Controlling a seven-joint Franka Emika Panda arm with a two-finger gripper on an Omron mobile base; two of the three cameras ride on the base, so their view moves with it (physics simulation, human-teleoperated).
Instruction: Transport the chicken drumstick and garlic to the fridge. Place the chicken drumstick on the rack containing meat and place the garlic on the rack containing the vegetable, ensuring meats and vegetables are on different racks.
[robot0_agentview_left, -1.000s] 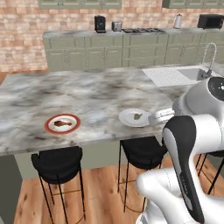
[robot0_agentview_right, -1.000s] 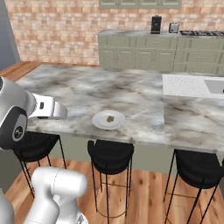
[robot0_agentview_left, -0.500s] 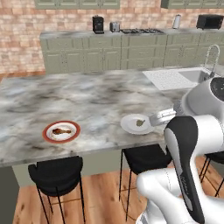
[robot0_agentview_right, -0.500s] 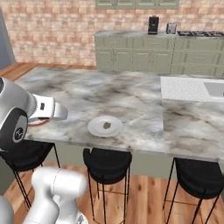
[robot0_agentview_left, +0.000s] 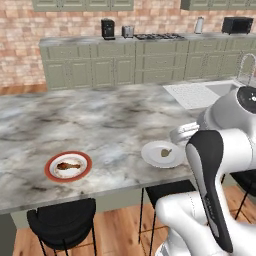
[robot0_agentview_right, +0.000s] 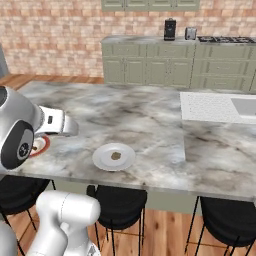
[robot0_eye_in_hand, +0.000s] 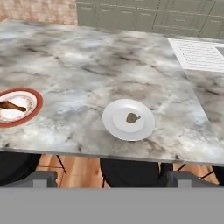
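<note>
Two plates hold drumstick (robot0_eye_in_hand: 12, 106) and, seemingly, garlic (robot0_eye_in_hand: 132, 117); end effector (robot0_eye_in_hand: 111, 178) released.

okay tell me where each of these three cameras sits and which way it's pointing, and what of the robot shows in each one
Left base view: behind the arm on its left, facing forward and down over the marble island; the white arm rises lower right.
Right base view: behind on its right, facing the same island; the arm rises lower left.
Hand view: on the hand, looking along the open gripper at the island's near edge.
All three share the white plate with the garlic; left and hand views share the chicken drumstick on its red-rimmed plate.
</note>
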